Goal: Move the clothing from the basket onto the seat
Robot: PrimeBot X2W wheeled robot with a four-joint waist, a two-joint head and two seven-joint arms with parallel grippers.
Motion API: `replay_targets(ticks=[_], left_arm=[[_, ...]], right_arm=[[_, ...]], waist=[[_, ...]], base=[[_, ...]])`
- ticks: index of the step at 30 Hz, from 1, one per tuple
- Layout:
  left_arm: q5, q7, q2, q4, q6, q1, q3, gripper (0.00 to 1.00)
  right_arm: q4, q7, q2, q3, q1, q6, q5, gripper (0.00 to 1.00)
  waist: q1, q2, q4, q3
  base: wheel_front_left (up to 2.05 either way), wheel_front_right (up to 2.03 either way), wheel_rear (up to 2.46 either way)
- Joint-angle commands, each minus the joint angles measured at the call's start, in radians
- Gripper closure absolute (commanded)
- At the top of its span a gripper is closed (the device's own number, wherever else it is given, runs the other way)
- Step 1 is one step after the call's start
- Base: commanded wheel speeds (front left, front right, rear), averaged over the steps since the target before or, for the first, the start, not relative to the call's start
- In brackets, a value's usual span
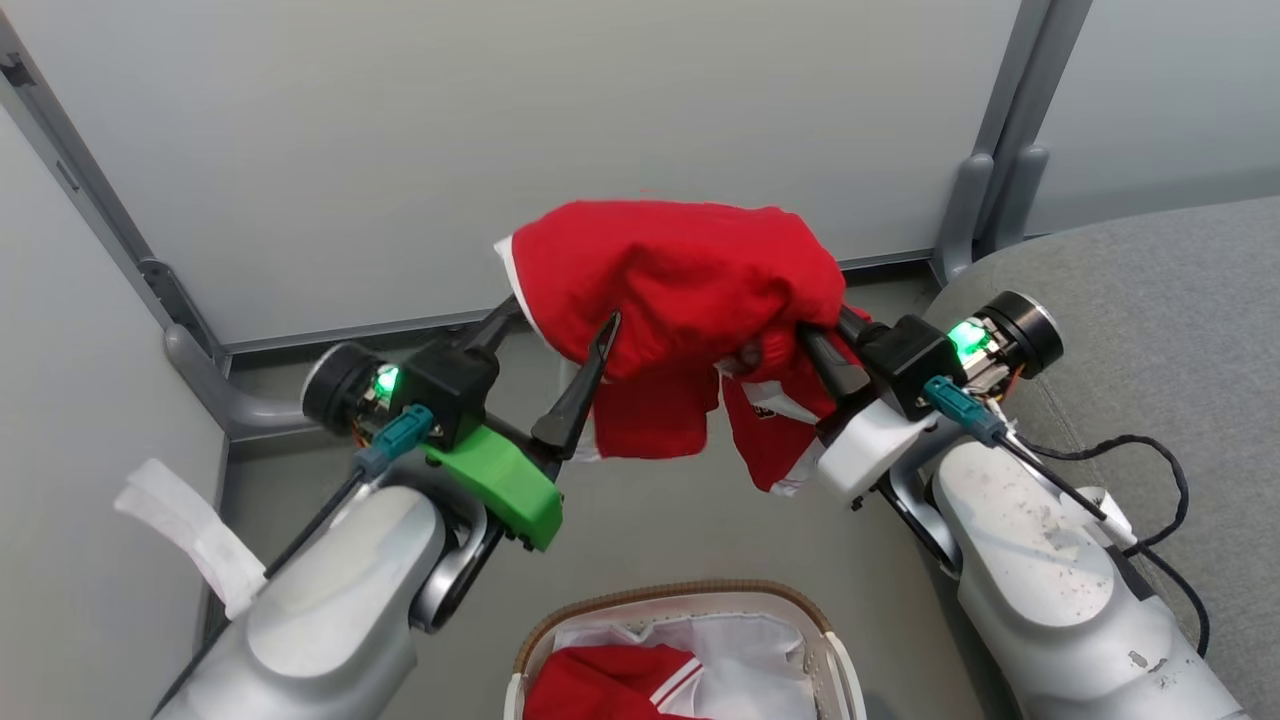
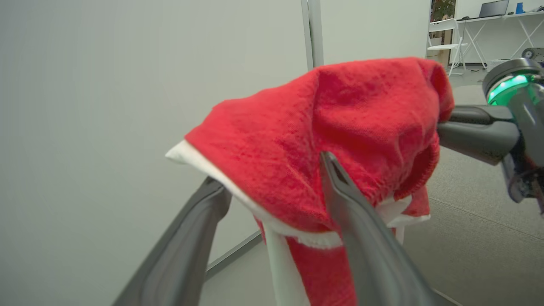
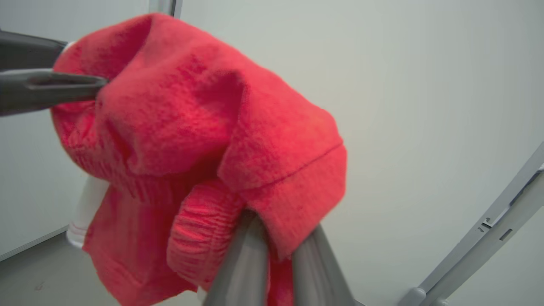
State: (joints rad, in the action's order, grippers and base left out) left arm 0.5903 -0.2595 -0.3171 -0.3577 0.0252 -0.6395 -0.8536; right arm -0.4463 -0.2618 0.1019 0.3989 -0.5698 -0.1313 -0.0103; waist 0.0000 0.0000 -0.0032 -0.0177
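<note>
While one red garment hangs in the air above and beyond the basket, I judge the task to be only partly done. This piece is lifted out but not yet on the seat, and a second red piece with white-striped trim lies in the basket on its white lining.

Up and left of the basket, the left tool has its fingers spread wide. It clamps nothing; the cloth is merely draped across them, one finger under the white-edged hem and the other in front of the fabric. Straight above the basket the garment bunches between the two arms, its loose ends dangling. Up and right of the basket, the right tool has its fingers drawn close together with a fold of the red cloth pinched between them, so it carries the real grip.

Right of the basket lies the grey seat, near the right arm. A black cable trails over the seat's near edge and might snag. Beyond the basket stands a pale wall with a grey post, close behind the lifted cloth.
</note>
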Motion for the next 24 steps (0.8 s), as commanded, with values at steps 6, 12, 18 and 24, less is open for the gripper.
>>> replay_targets(ticks=[6, 12, 18, 24], left_arm=[[-0.023, -0.005, 0.052, 0.017, -0.016, 0.132, 0.082, 0.0], [-0.065, -0.005, 0.102, 0.005, 0.01, 0.245, 0.164, 0.0], [-0.117, -0.005, 0.137, -0.005, 0.039, 0.315, 0.228, 0.0], [-0.166, -0.005, 0.169, -0.014, 0.056, 0.381, 0.281, 0.0]], right_arm=[[0.021, -0.005, 0.003, -0.071, 0.034, 0.001, 0.026, 1.0], [0.037, -0.005, 0.0, -0.139, 0.057, 0.001, 0.046, 1.0], [0.044, -0.005, 0.001, -0.18, 0.085, 0.001, 0.056, 1.0], [0.046, -0.005, -0.002, -0.209, 0.116, 0.001, 0.061, 1.0]], waist=[[0.0, 0.0, 0.003, 0.003], [0.0, 0.0, 0.01, 0.007], [0.0, 0.0, 0.01, 0.009], [0.0, 0.0, 0.003, 0.01]], base=[[0.0, 0.0, 0.0], [0.0, 0.0, 0.0], [0.0, 0.0, 0.0], [0.0, 0.0, 0.0]])
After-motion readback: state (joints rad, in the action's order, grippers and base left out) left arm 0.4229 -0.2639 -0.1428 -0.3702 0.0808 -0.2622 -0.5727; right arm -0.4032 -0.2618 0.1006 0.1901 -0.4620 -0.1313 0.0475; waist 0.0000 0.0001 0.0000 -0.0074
